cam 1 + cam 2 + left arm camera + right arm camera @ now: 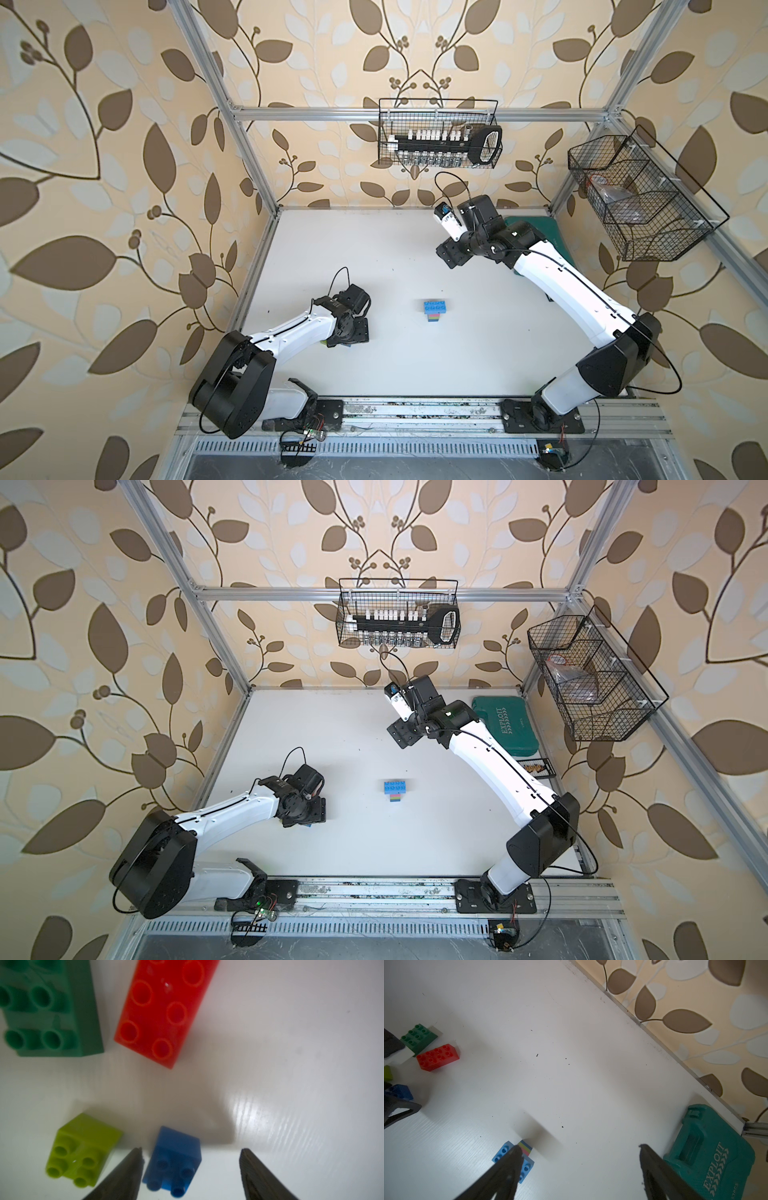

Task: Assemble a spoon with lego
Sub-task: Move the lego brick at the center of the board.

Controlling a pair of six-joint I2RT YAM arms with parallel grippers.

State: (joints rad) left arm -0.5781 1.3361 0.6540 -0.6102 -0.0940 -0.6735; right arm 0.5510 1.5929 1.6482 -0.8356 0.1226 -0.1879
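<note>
My left gripper (191,1153) is low over the white tabletop (291,1043). Its two dark, pointy fingers (124,1176) are spread apart. A small blue brick (174,1159) sits between them. It is just beside one finger and there is a gap to the other, so I am not squeezing it. Next to it is a small lime brick (83,1151). A bit farther off lie a long red brick (164,1009) and a long dark green brick (49,1007). All four are shiny hard plastic with round studs. My right gripper (579,1147) is up high near the back, spread wide, with nothing in it. The spoon (432,311) stands near the middle of the tabletop, well apart from both grippers. It is a wide light blue brick with a thin striped stack of pink, green and blue stuck to it. A teal plastic case (708,1157) with a handle lies in the far right corner, and its raised letters say EXPLOIT. The tabletop is smooth and a bit shiny, with fine lines and a few dark specks. The walls (104,166) have tan paper with brown and pale leaves. Silver metal bars (415,113) hold two black wire baskets (438,133).
</note>
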